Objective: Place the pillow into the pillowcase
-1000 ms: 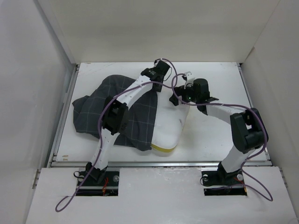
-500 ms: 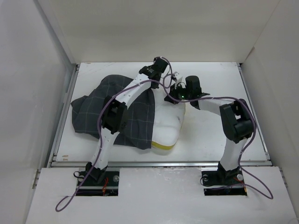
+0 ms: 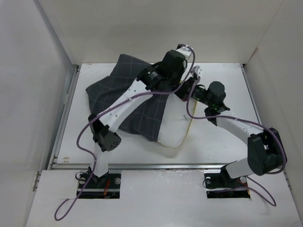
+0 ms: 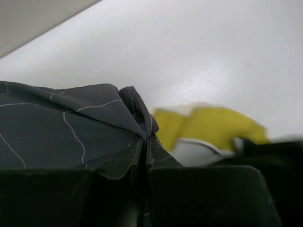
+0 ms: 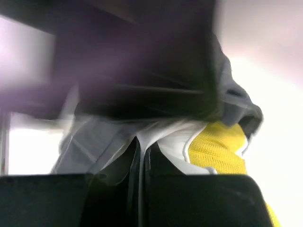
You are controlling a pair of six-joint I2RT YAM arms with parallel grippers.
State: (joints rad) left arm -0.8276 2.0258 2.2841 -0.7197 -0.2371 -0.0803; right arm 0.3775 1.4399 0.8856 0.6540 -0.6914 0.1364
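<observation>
The dark grey grid-patterned pillowcase (image 3: pixel 128 101) lies left of centre, its far right corner lifted. Out of its right side sticks the white pillow (image 3: pixel 173 127) with a yellow edge (image 3: pixel 188 125). My left gripper (image 3: pixel 182 81) is raised over that corner; in the left wrist view it (image 4: pixel 144 165) is shut on a fold of pillowcase (image 4: pixel 71 127), with the yellow pillow edge (image 4: pixel 208 130) just behind. My right gripper (image 3: pixel 191 90) sits close beside it. Blurred in the right wrist view, it (image 5: pixel 141 161) is shut on a pale fold of cloth at the pillowcase mouth, next to the yellow edge (image 5: pixel 218 149).
The white table (image 3: pixel 222 137) is boxed in by pale walls on the left, back and right. A metal rail (image 3: pixel 161 165) runs along its near edge. Purple cables (image 3: pixel 80 151) loop off both arms.
Both grippers have closed. The left arm has risen and swung toward the back, drawing the pillowcase's far corner up and back. The right arm has shifted right and stretched out.
</observation>
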